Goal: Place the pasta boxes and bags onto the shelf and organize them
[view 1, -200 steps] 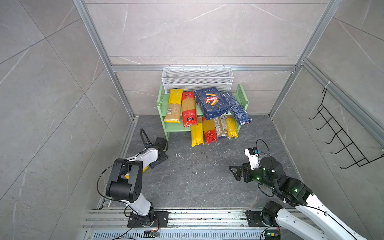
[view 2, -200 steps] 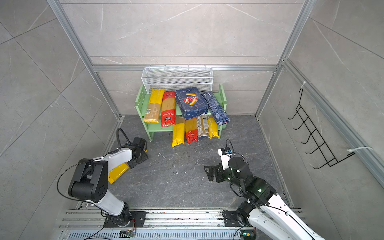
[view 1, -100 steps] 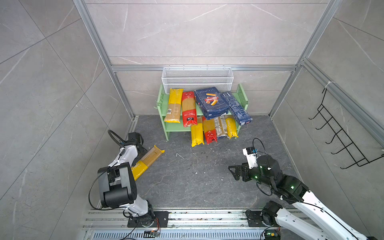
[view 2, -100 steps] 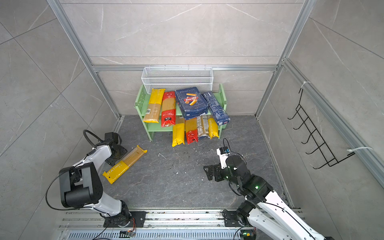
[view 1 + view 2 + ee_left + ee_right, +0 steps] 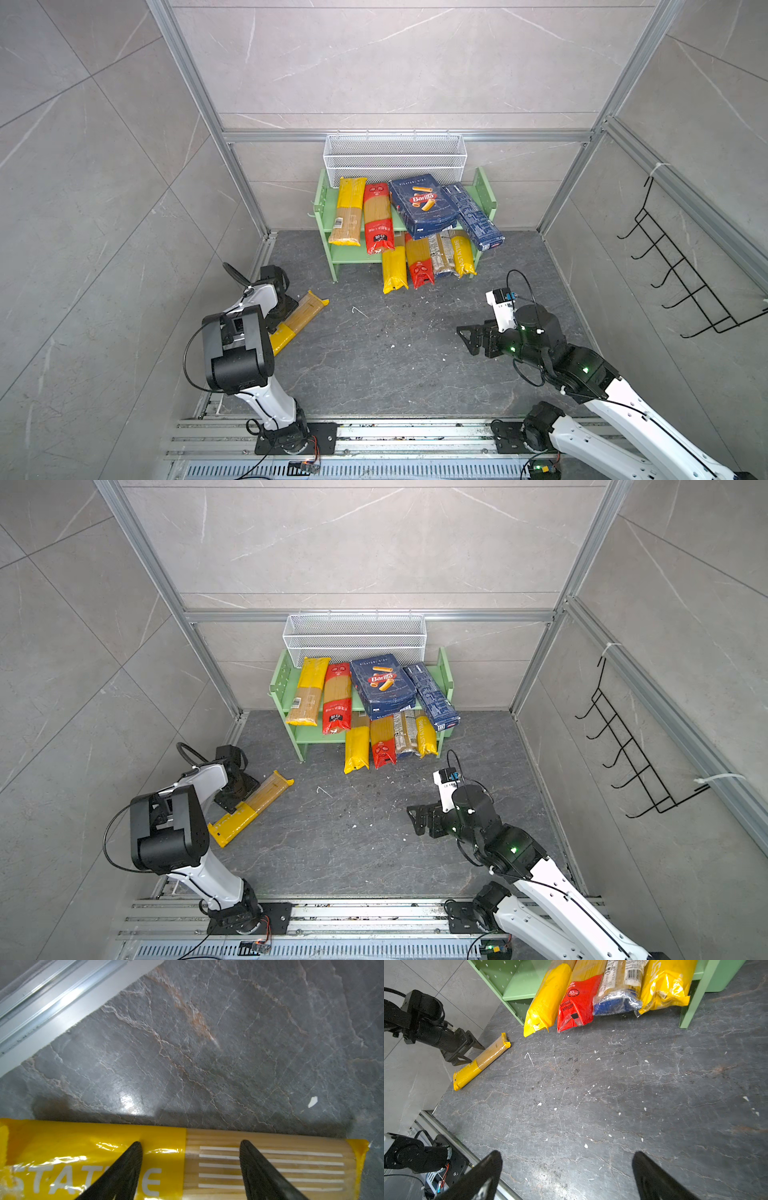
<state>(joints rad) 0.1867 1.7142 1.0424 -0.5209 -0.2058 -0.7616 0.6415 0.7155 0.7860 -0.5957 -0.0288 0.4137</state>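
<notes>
A dark stone worktop [image 5: 395, 353] in a grey-tiled bay. The left hand [image 5: 190, 1142], released, has its fingers spread just over a yellow bag [image 5: 62, 1140] lying flat. The right hand [image 5: 566, 1152], released and empty, hangs well apart. Beyond both, the shelf [image 5: 322, 208] carries boxes [image 5: 424, 205] and other bags [image 5: 378, 216].

Spaghetti packet [image 5: 298, 319] on floor [image 5: 374, 357], left-front of shelf [image 5: 321, 204]; boxes [image 5: 424, 205] on top tier; basket [image 5: 395, 158] behind.

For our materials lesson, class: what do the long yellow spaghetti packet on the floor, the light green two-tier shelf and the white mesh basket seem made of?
Long yellow spaghetti packet: glossy plastic film; glare, creases, clear window. Light green two-tier shelf: probably painted metal, matt; thin perforated panels. White mesh basket: likely coated wire; open grid.
</notes>
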